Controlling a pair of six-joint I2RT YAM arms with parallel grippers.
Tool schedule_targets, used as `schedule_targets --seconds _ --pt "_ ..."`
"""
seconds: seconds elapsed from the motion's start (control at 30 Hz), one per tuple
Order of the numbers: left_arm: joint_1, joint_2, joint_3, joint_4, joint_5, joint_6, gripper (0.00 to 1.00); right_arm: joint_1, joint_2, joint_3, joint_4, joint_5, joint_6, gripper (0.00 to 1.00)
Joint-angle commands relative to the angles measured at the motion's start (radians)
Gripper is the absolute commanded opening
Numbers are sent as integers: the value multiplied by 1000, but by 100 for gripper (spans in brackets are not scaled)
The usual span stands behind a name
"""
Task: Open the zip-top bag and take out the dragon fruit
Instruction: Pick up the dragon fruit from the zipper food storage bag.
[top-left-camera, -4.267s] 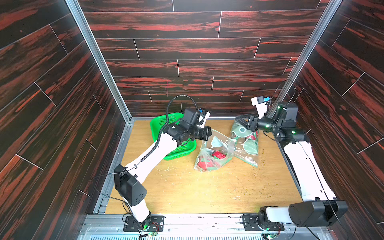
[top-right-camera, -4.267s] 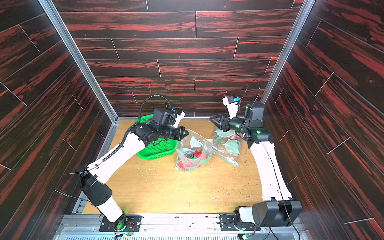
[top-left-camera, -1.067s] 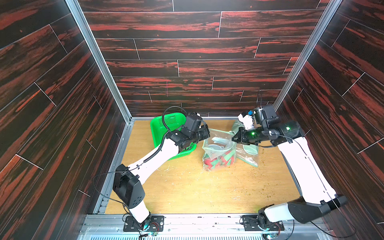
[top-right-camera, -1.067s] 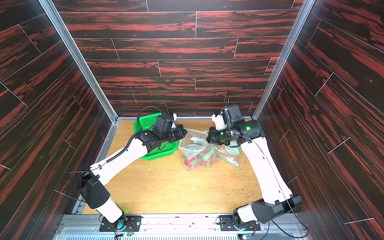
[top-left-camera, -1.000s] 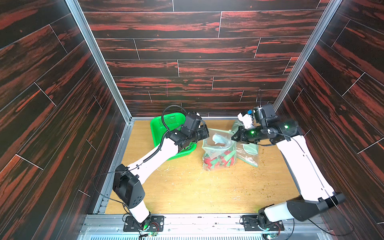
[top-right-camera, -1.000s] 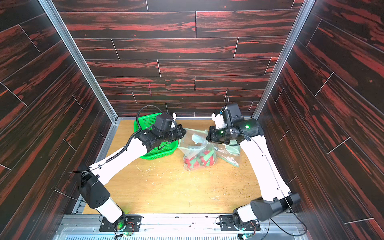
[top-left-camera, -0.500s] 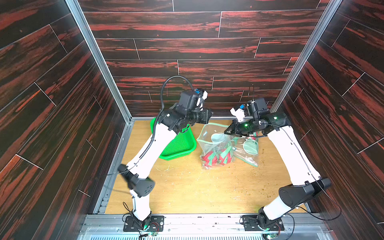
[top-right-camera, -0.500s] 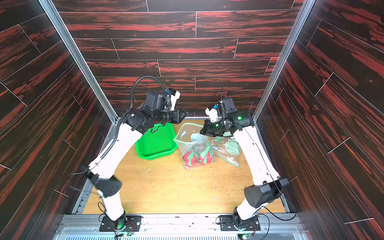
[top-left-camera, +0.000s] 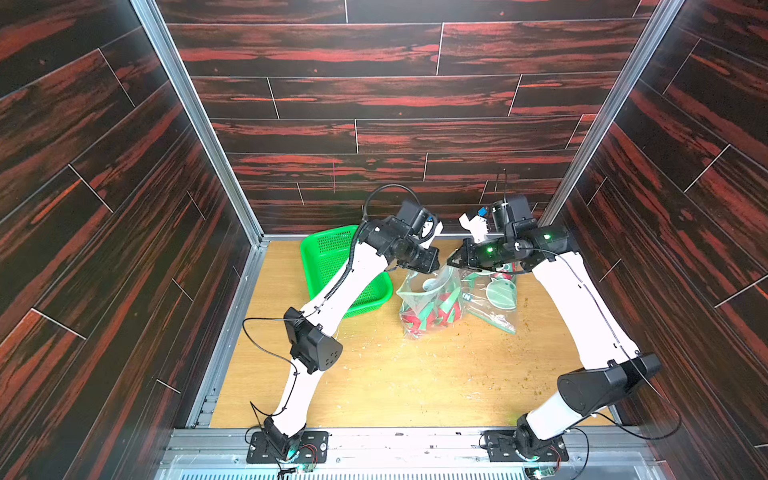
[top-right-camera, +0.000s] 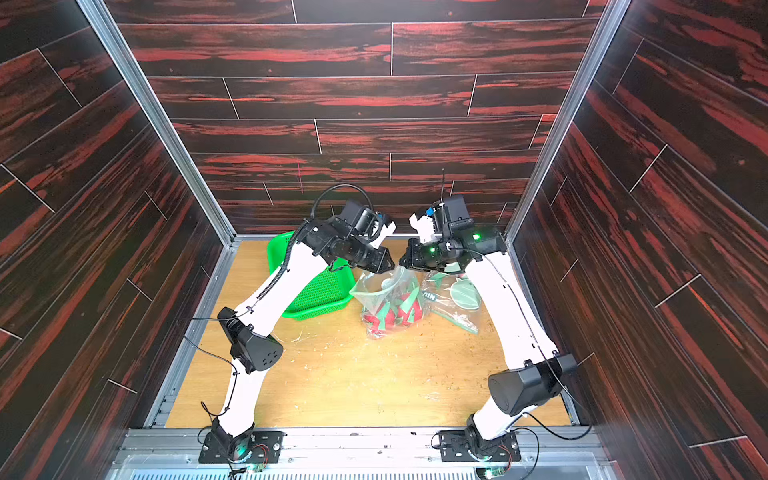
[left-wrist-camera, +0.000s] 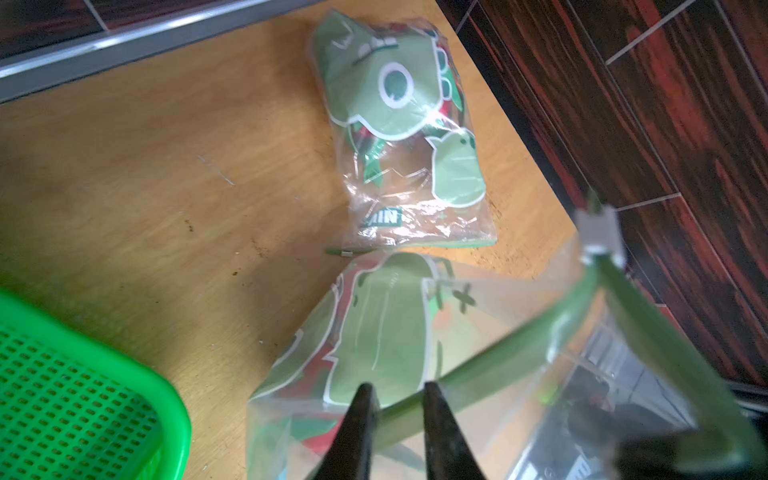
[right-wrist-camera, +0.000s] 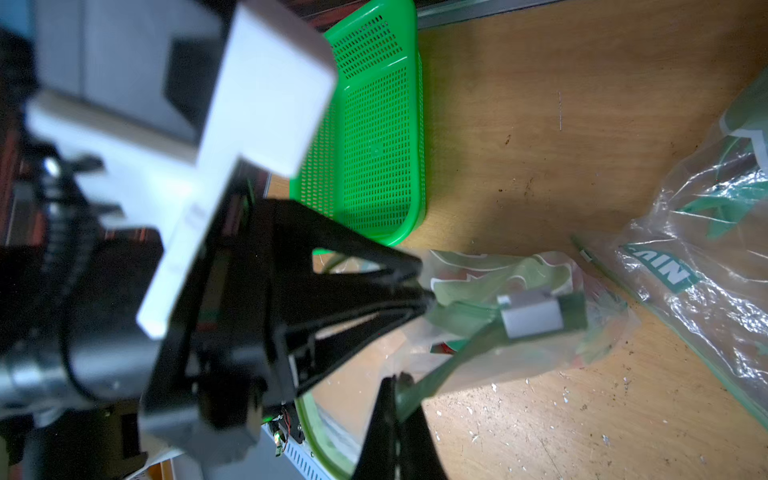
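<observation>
A clear zip-top bag (top-left-camera: 430, 293) (top-right-camera: 388, 293) with green print hangs upright at the table's middle back, held up by its green zip rim. Red and green dragon fruit (top-left-camera: 432, 318) (top-right-camera: 390, 320) fills its bottom. My left gripper (top-left-camera: 428, 268) (top-right-camera: 384, 268) (left-wrist-camera: 397, 395) is part open at one side of the rim. My right gripper (top-left-camera: 451, 264) (top-right-camera: 402, 262) (right-wrist-camera: 397, 380) pinches the other side, jaws tight together. The grey zip slider (right-wrist-camera: 532, 313) (left-wrist-camera: 600, 232) sits at the rim's end. The mouth gapes between the grippers.
A second printed bag (top-left-camera: 494, 295) (top-right-camera: 455, 299) (left-wrist-camera: 399, 124) (right-wrist-camera: 706, 270) with fruit inside lies flat to the right. A green perforated basket (top-left-camera: 328, 257) (top-right-camera: 316, 295) (left-wrist-camera: 75, 395) (right-wrist-camera: 374, 145) stands at the back left. Walls close in on three sides.
Both grippers lifted the bag's rim off the table. Since half a second ago my left gripper has come down and in towards the right one, narrowing the mouth.
</observation>
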Motion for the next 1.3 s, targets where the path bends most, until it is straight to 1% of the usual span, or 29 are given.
schedule_targets --seconds 0.0,0.07,0.2,0.33,0.47,0.67,0.77,0.83,0.87,0.93,1.03,1.13,1.17,1.27 --pt "3 -39 -24 -78 16 33 23 1 -22 -13 61 31 -9 0" --pt "3 -65 -49 -65 23 31 23 1 -24 -25 63 39 -6 0" --pt "4 -133 -111 -3 -11 5 24 1 -37 -57 76 67 -3 0" --pt "2 -193 -145 36 -3 -14 25 1 -45 -69 80 100 2 0" --pt "0 -251 -202 76 -38 -31 24 1 -47 -74 81 112 9 0" --pt "-9 -313 -328 170 -14 -61 23 1 -50 -62 87 126 19 0" --pt "-11 -294 -354 188 1 -67 23 2 -56 -52 100 93 17 0" --pt "-11 -256 -333 168 19 -65 22 1 -66 -50 115 70 18 0" --pt "-14 -230 -314 150 18 -65 19 1 -68 -46 119 57 16 0" --pt "-32 -180 -258 98 -12 -48 16 1 -74 -37 128 25 12 0" --pt "-43 -122 -207 55 2 -38 17 1 -86 -40 146 -4 3 0" --pt "-42 -99 -208 49 -9 -35 17 1 -98 -50 154 -4 -6 0" --pt "-42 -97 -213 50 -15 -35 17 1 -102 -56 157 -36 -11 0" --pt "-38 -96 -232 57 -31 -36 22 1 -118 -81 173 -44 -23 0"
